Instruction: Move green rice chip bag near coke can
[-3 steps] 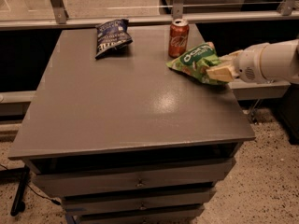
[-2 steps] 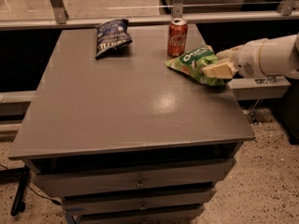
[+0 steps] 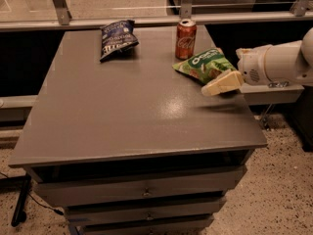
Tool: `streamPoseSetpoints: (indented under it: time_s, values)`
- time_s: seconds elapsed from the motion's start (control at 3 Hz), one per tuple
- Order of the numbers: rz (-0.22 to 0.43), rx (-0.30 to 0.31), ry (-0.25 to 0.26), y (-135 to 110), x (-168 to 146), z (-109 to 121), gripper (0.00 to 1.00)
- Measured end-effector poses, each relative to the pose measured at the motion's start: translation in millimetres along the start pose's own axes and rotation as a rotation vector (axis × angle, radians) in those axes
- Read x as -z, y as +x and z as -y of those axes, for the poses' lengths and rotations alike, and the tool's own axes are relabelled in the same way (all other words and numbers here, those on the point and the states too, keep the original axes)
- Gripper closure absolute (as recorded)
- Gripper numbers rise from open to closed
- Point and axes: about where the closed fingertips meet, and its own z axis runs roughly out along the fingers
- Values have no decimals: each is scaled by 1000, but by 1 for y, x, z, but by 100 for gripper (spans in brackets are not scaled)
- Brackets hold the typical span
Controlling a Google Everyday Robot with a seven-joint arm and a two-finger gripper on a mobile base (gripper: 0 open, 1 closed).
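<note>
The green rice chip bag (image 3: 204, 65) lies on the grey table (image 3: 132, 111) near its right edge, just right of and in front of the coke can (image 3: 186, 38), almost touching it. The can stands upright at the back of the table. My gripper (image 3: 217, 85) comes in from the right on a white arm (image 3: 276, 62) and sits at the bag's front right edge, low over the table top. I cannot see whether it touches the bag.
A dark blue snack bag (image 3: 117, 37) lies at the back left of the table. A metal rail (image 3: 146, 21) runs behind the table. Drawers (image 3: 142, 192) sit under the top. The table's right edge is close beside the gripper.
The gripper has opened wider and more of the green bag shows. The bag lies flatter on the table beside the can.
</note>
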Motion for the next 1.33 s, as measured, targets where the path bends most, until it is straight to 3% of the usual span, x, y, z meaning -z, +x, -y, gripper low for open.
streamPoseSetpoints:
  time_s: [0.33,1.0,1.33]
  values:
    - [12,31,3,0,25,2,0]
    - [55,180,-15,-15,131,-14,0]
    - [52,186,-27,-13,134,-19,0]
